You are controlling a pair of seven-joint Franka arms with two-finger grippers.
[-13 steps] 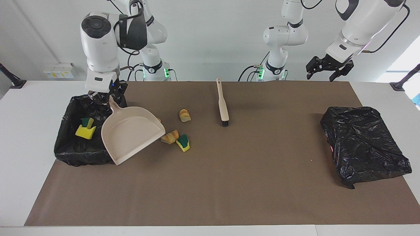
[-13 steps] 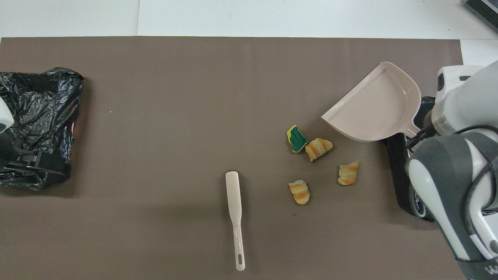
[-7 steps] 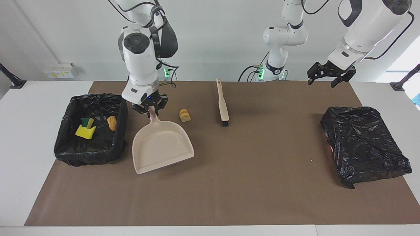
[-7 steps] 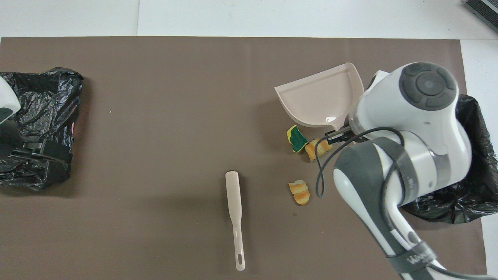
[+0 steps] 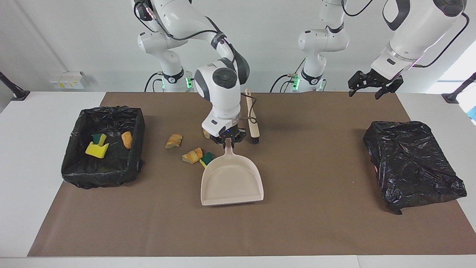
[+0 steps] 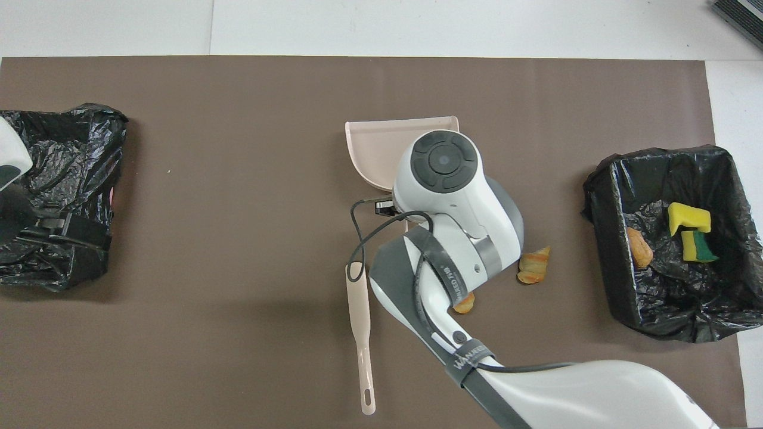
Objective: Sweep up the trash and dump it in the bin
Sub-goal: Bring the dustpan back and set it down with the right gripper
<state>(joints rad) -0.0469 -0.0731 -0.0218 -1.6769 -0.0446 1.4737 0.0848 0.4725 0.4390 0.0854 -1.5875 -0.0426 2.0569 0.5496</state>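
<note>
Right jaws [image 5: 227, 140] clamped on dustpan [image 5: 231, 181] handle; left jaws [image 5: 373, 82] spread wide, empty, waiting above the mat's corner.

Dustpan held above brown mat [image 5: 297, 223] mid-bench, mouth turned away from the robots. Trash: loose scraps [image 5: 192, 155] on the mat beside the dustpan handle toward the right arm's end, more [image 5: 97, 146] lying in the black-lined bin [image 5: 74, 175] at that end. Brush [image 5: 253, 118] beside the right wrist, nearer the robots. Crumpled black bag [image 5: 412, 163] at the left arm's end. White bench [image 5: 29, 156] under the mat, plain white wall [image 5: 260, 37] past the arm bases.
</note>
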